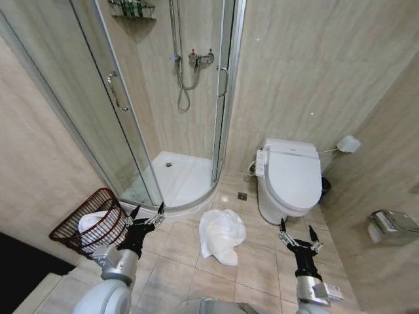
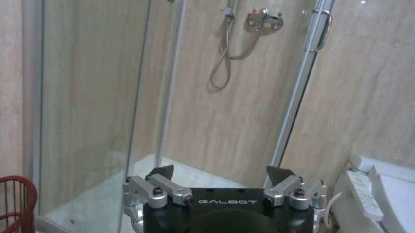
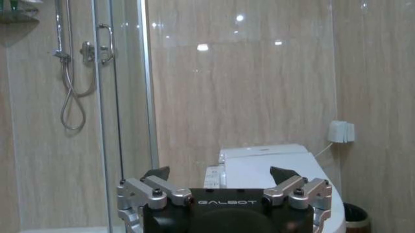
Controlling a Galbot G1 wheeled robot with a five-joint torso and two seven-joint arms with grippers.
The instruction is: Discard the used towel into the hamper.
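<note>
A crumpled white towel (image 1: 221, 235) lies on the tiled floor in front of the shower, between my two arms. The hamper (image 1: 90, 222), a dark reddish-brown wire basket, stands at the left by the shower glass with something white inside it; its rim (image 2: 14, 201) also shows in the left wrist view. My left gripper (image 1: 146, 216) is open just right of the hamper, empty, and shows open (image 2: 220, 175) in its wrist view. My right gripper (image 1: 298, 232) is open in front of the toilet, to the right of the towel, and empty (image 3: 220, 174).
A glass corner shower (image 1: 177, 170) with a raised white tray fills the back left. A white toilet (image 1: 288, 180) stands at the right, with a small dark bin (image 1: 325, 185) beside it. A floor drain (image 1: 242, 195) sits between the shower and the toilet. Walls close in on both sides.
</note>
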